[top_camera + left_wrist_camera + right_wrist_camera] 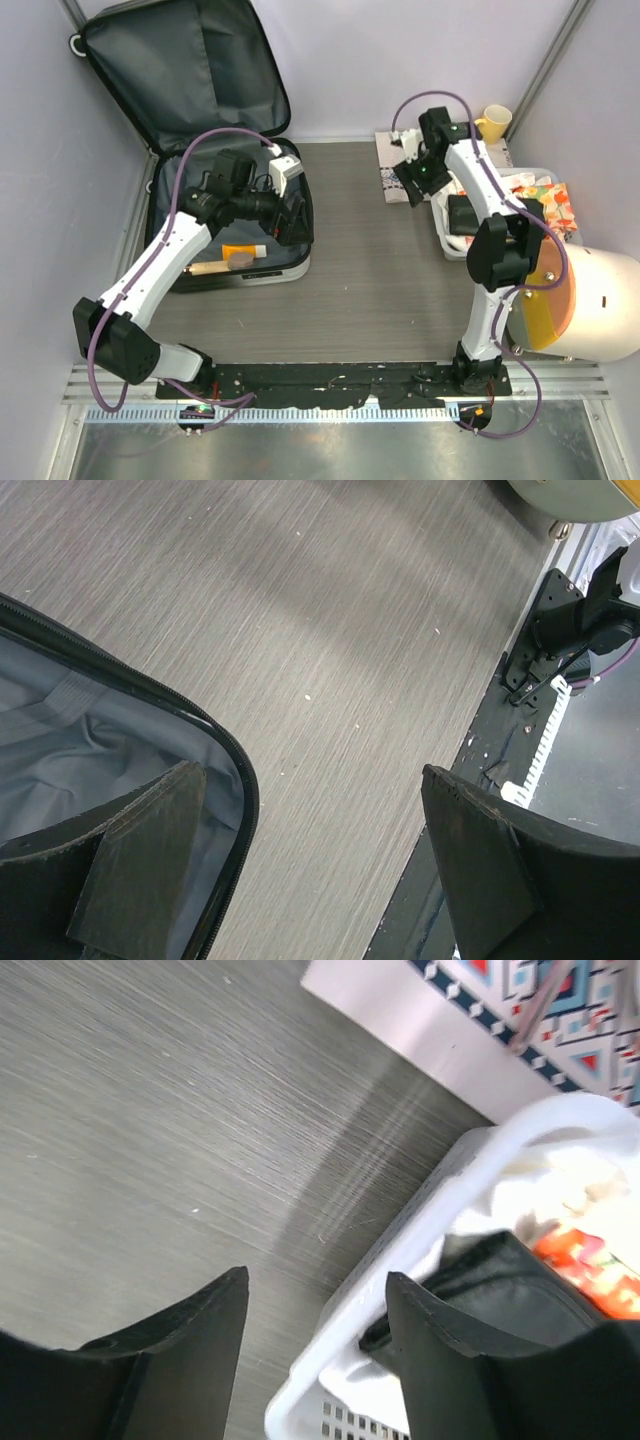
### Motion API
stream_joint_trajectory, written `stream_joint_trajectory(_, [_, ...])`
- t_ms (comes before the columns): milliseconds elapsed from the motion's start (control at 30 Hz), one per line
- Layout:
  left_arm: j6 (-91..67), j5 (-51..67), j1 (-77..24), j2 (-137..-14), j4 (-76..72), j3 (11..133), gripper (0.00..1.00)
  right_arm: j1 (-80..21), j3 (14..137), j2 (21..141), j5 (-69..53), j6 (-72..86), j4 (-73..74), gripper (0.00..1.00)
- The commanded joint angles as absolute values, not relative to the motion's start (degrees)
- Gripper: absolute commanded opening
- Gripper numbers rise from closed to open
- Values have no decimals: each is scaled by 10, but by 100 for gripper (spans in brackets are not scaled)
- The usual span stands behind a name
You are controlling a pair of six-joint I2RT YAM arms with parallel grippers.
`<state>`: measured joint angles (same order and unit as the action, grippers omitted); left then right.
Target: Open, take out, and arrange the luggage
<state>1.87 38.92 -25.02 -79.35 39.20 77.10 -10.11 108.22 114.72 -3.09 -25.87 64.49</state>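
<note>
The left pincer [315, 855] and right pincer [315, 1335] are held apart, empty. The luggage [236, 780] rim may be snagged, the basket [400, 1260] struck, on descent.

Robot lab booth: plain white walls [400, 60], aluminium corner posts [549, 55], grey tabletop [370, 290].

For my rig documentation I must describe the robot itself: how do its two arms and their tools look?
The left arm and right arm have white links between bulky black joints. A purple cable loops along each. The left tool and right tool each end in two dark, flat, wedge-shaped fingers.
</note>
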Motion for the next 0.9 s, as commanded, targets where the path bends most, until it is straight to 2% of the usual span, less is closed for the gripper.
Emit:
stream_joint_trajectory(0, [18,416,-250,-800,369,787,93,-100,1182,1018,-94,-246,718,65])
stream_joint_trajectory(133, [22,419,-258,-804,367,787,93,-88,1166,933,0,-264,728,67])
stream_joint_trajectory(167, [22,419,-264,-806,367,787,93,-77,1158,922,72,-272,727,67])
stream_joint_trajectory(200, [23,418,-267,-806,365,787,93,-63,1144,910,94,-276,729,67])
stream_joint_trajectory(300, [36,403,-293,-808,360,788,93,21,1116,876,141,-297,749,66])
stream_joint_trajectory(333, [40,399,-306,-809,360,792,93,71,1104,850,143,-304,749,66])
stream_joint_trajectory(500, [35,397,-324,-820,358,800,93,174,1035,777,91,-325,793,69])
stream_joint_trajectory(667, [16,396,-353,-824,326,793,93,192,928,694,81,-280,795,71])
stream_joint_trajectory(867, [4,360,-424,-853,288,787,93,192,860,680,67,-223,795,70])
